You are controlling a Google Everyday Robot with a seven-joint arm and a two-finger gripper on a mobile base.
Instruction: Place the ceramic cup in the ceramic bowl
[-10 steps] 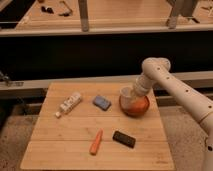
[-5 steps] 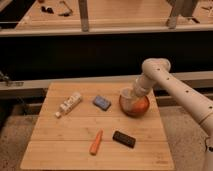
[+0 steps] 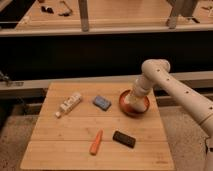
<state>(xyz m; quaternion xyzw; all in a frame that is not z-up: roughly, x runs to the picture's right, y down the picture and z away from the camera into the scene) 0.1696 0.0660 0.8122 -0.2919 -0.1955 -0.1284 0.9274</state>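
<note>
The ceramic bowl, orange-red and shallow, sits near the right edge of the wooden table. My white arm reaches in from the right and bends down over it. The gripper is held above the bowl. A pale round shape that looks like the ceramic cup shows right at the gripper. The gripper covers most of the cup, so whether it rests on the bowl's bottom is unclear.
A white tube-shaped bottle lies at the table's left. A blue block sits just left of the bowl. An orange carrot and a black bar lie toward the front. A dark shelf wall runs behind.
</note>
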